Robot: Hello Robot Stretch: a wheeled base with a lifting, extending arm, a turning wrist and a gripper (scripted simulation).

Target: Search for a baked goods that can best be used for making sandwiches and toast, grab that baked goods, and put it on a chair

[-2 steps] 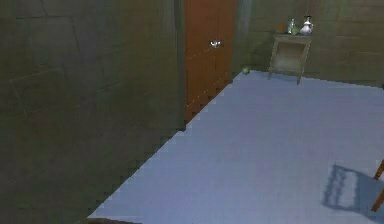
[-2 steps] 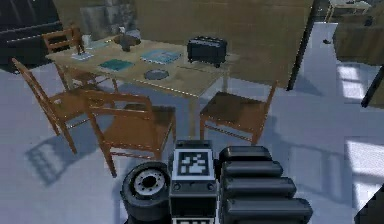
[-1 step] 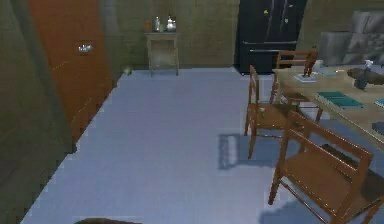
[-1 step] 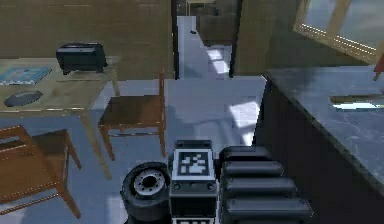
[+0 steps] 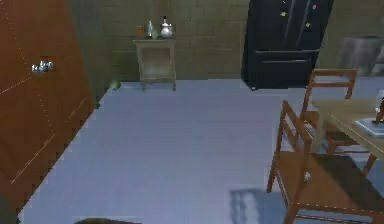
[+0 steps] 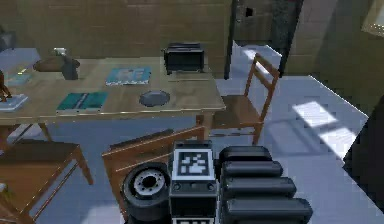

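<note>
Mid-search for bread, I cannot tell the state of my gripper (image 6: 150, 190), and should next check the table (image 6: 190, 95) at upper left.

We are in a home kitchen with a dining corner: a black fridge (image 5: 288, 40), wooden cupboard doors (image 5: 35, 95), a dining table (image 6: 190, 95) with wooden chairs (image 6: 252, 95) and a toaster (image 6: 184, 58) on it.

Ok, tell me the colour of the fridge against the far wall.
Black. The fridge shows best in the forward view, at the top right.
</note>
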